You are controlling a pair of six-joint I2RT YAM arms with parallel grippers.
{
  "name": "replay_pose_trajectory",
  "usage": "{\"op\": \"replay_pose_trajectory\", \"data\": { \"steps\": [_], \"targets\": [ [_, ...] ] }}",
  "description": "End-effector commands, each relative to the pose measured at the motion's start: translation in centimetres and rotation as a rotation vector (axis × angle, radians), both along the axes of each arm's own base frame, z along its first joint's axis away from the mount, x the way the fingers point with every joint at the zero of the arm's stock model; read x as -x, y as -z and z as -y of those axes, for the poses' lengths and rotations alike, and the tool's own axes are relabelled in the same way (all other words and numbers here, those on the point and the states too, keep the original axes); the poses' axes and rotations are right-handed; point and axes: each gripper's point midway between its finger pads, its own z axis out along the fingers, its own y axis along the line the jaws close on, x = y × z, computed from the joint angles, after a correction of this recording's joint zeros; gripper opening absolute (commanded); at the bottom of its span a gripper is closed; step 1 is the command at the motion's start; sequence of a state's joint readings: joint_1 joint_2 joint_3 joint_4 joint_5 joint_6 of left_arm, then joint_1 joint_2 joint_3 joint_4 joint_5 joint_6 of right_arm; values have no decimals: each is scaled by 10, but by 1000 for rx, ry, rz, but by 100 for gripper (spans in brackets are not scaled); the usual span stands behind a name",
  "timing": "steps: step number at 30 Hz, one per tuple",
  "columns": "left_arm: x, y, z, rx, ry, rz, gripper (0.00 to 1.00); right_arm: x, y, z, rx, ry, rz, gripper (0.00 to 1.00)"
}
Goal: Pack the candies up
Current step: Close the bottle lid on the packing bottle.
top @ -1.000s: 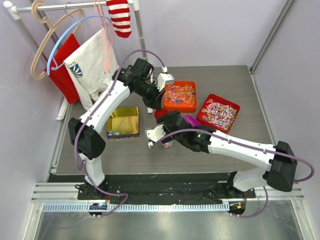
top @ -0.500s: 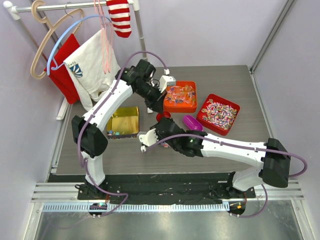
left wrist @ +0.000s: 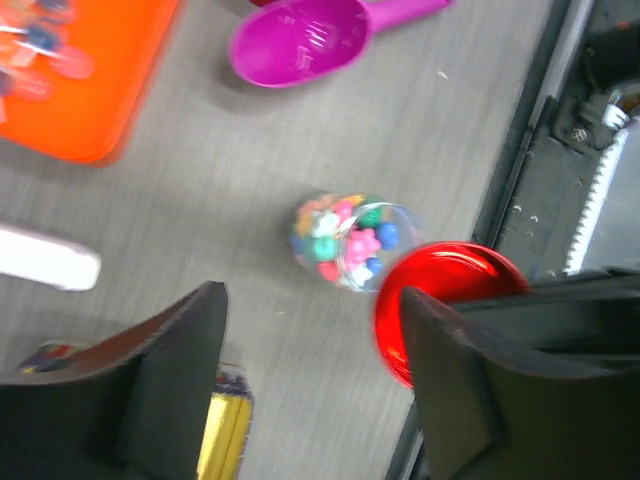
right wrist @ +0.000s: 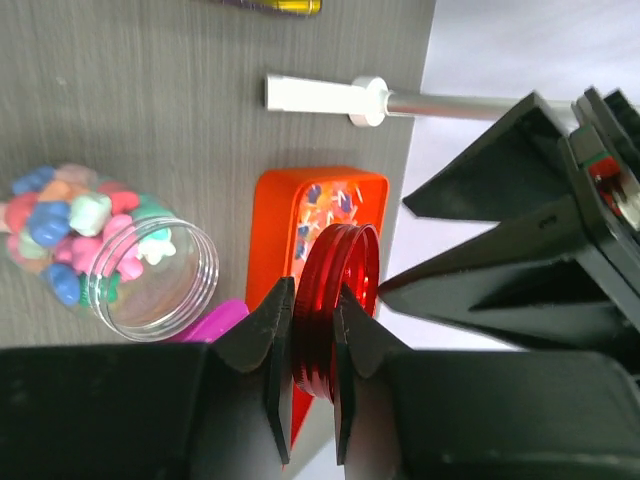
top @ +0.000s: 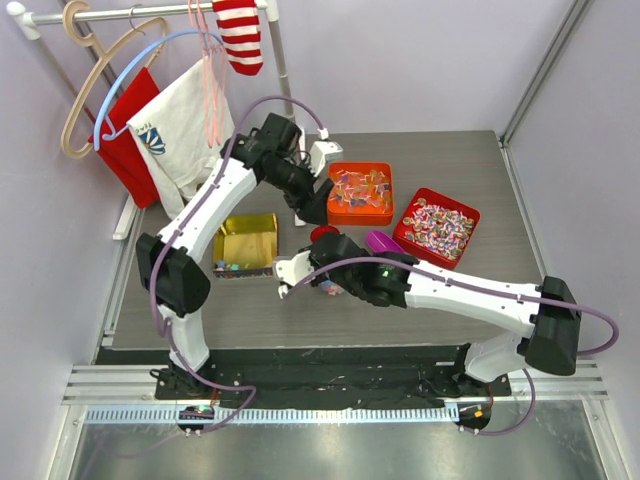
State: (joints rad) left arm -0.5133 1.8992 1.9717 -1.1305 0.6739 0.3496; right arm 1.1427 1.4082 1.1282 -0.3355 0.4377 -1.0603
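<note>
- The candies (right wrist: 80,235) sit in the open jar (right wrist: 165,295) on the bench (right wrist: 150,110).
- Now the right fingers (right wrist: 272,335) pinch the red lid (right wrist: 335,285) by its rim; the left fingers (left wrist: 180,370) have just sprung wide.
- Handover done, I reckon: capping comes next.
</note>
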Motion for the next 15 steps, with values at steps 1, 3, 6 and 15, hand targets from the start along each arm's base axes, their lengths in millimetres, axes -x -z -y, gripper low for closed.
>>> {"op": "replay_pose_trajectory", "data": {
  "steps": [1,3,6,15],
  "targets": [
    [-21,-71,-24,112,-107,240,77,10,-32,-12,-161,-16,-124,1],
    [-23,-74,-32,116,-128,267,87,14,-42,-13,-204,-17,-178,1],
    [-24,-86,-46,142,-159,323,93,22,-54,-16,-272,-44,-277,1],
    [9,-105,-67,344,-56,327,100,46,-83,-2,-481,-175,-642,1]
  ]
}}
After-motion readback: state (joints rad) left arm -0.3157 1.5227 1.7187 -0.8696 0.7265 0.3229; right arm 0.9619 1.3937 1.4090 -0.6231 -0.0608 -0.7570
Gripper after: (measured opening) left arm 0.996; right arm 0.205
